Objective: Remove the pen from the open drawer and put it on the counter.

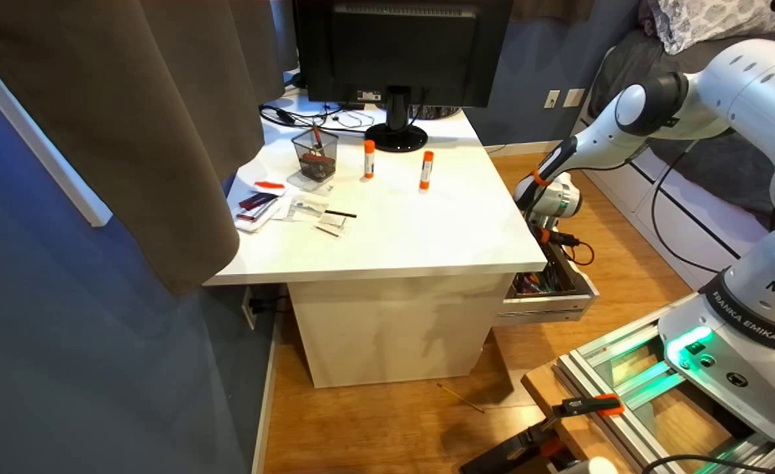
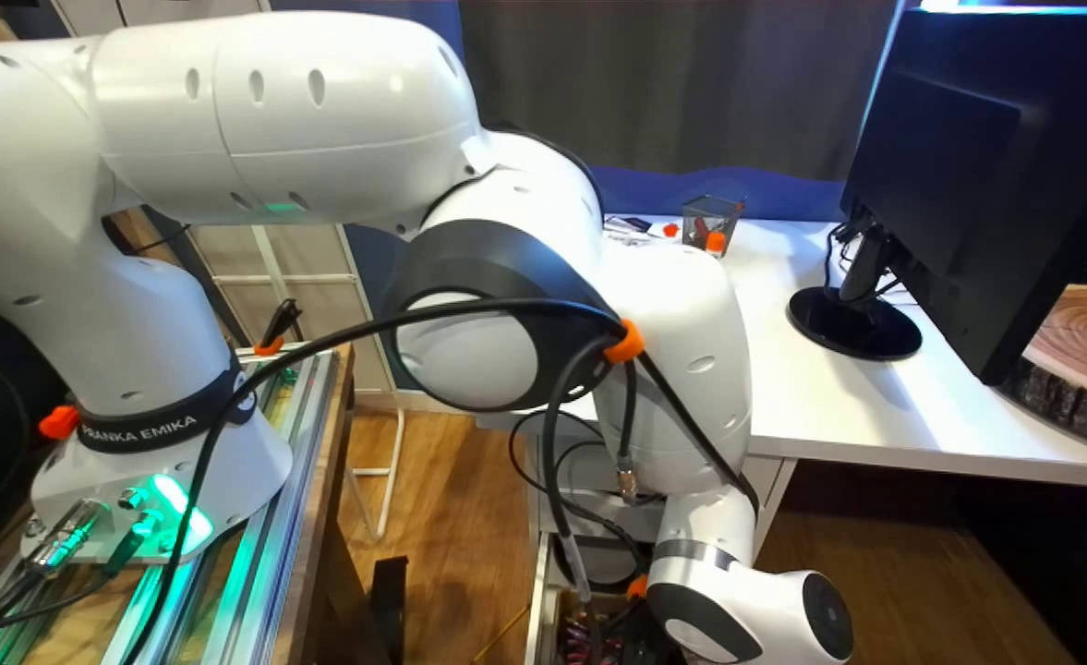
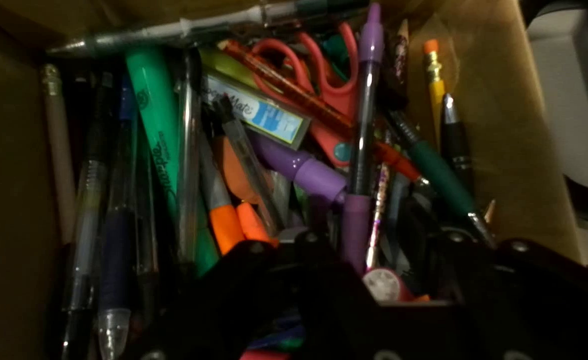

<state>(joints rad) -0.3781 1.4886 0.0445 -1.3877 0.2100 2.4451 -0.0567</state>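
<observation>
The open drawer (image 1: 545,308) juts out beside the white counter (image 1: 456,230); the drawer (image 2: 537,600) and counter (image 2: 783,397) also show in an exterior view. A brown box (image 3: 516,145) in the drawer holds many pens. A purple pen (image 3: 364,125) with a clear dark barrel lies on top, lengthwise. My gripper (image 3: 370,217) is low over the box, pointing down. Its dark fingers are apart, one on each side of the purple pen's lower end, with no visible grip. The fingertips are dark and hard to make out. In both exterior views the fingers are hidden.
Red scissors (image 3: 341,95), a green marker (image 3: 156,115) and a dark green pen (image 3: 441,175) crowd the box. On the counter stand two glue sticks (image 1: 426,170), a mesh pen cup (image 1: 316,158) and a monitor (image 1: 400,52). A pencil (image 1: 459,397) lies on the floor.
</observation>
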